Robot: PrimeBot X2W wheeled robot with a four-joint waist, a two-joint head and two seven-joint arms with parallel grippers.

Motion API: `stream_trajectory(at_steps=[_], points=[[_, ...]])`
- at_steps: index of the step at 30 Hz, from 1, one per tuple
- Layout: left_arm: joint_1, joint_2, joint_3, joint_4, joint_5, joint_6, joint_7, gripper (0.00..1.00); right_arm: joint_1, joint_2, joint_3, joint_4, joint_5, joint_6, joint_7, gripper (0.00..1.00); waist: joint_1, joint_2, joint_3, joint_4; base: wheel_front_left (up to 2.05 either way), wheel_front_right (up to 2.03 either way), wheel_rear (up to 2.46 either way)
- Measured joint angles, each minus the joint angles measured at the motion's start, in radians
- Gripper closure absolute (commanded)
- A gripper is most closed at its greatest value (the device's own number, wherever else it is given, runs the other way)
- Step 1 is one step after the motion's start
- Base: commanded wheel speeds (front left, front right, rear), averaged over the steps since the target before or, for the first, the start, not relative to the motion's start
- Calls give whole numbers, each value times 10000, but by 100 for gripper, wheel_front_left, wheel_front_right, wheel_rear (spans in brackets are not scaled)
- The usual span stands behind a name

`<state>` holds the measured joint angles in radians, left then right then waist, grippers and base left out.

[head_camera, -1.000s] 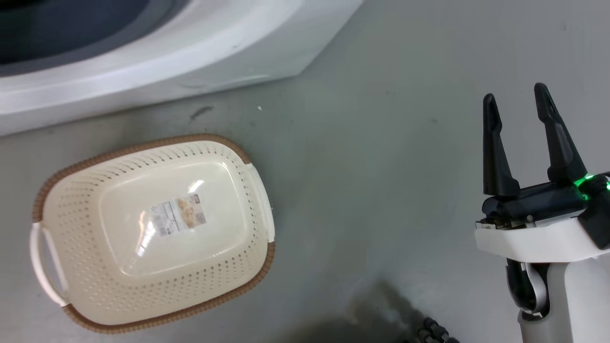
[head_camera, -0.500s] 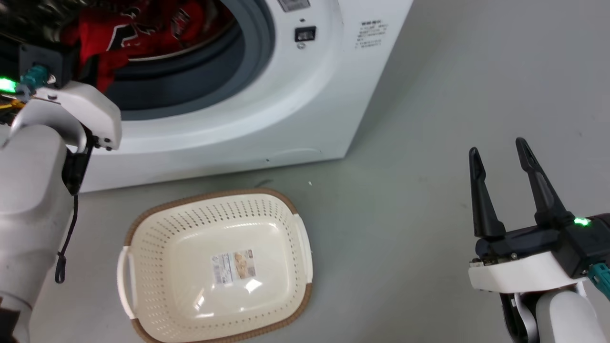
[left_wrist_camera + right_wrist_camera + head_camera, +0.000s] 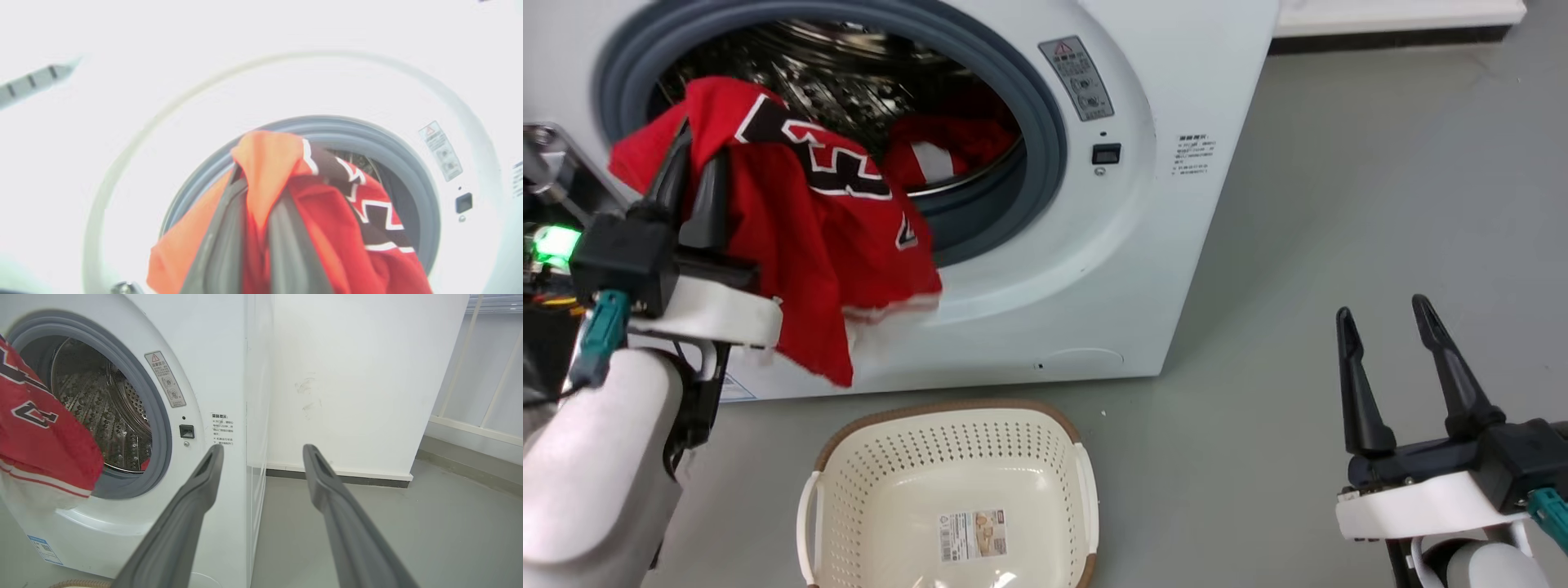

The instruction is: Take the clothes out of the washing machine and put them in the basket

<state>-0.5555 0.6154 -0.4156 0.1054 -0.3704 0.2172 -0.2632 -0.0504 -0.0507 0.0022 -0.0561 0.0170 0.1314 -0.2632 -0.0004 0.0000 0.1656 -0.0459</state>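
Observation:
The washing machine (image 3: 1143,212) stands with its porthole open. My left gripper (image 3: 697,152) is shut on a fold of the clothes (image 3: 825,229), a red jersey with black-and-white numbers. The jersey hangs over the grey porthole rim and down the white front. More red cloth (image 3: 947,139) lies inside the steel drum. The left wrist view shows the jersey (image 3: 367,212) pinched in the left gripper (image 3: 257,183). The basket (image 3: 947,410) sits on the floor below the porthole, with a label on its floor. My right gripper (image 3: 1380,307) is open over the floor at the right, and the right wrist view shows this gripper (image 3: 263,449) beside the washing machine (image 3: 212,355) and jersey (image 3: 41,433).
Grey floor (image 3: 1339,188) stretches right of the washer. A white wall with a dark skirting (image 3: 339,473) runs behind it. A metal door part (image 3: 547,163) shows at the far left of the head view.
The head camera has tilted up, bringing the whole porthole into view. My left gripper has drawn the jersey out of the drum, so it now hangs over the rim. The right gripper stays open.

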Motion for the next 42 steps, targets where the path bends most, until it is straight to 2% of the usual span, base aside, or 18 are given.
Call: stream_trajectory(at_steps=[4,9,13,19,24,30,42], points=[[866,54,441,-1269,456,309,0,100,141,-2,56,88,29,0,0,0,0,0,-307,148,0,0,0],[1847,21,656,-2021,562,393,2,100,146,-2,35,123,102,-2,0,0,1,0,-487,209,0,0,0],[2944,17,476,-2142,355,318,8,100,196,-2,15,136,102,-2,0,0,2,0,-441,172,0,0,0],[3475,-192,94,-1588,123,81,46,100,177,-2,-8,127,105,-2,0,0,3,0,7,74,0,0,0],[3481,-332,-96,-775,138,-259,33,100,61,-2,-6,35,113,-2,0,0,4,0,492,-17,0,0,0],[3342,-616,-836,1197,376,-982,35,100,-378,-2,-65,-127,73,-2,0,0,5,0,1414,-206,0,0,0],[903,-1315,-1551,5177,598,-2107,328,100,-1567,-8,-316,-704,82,-2,0,0,6,0,3917,-763,0,0,0]])
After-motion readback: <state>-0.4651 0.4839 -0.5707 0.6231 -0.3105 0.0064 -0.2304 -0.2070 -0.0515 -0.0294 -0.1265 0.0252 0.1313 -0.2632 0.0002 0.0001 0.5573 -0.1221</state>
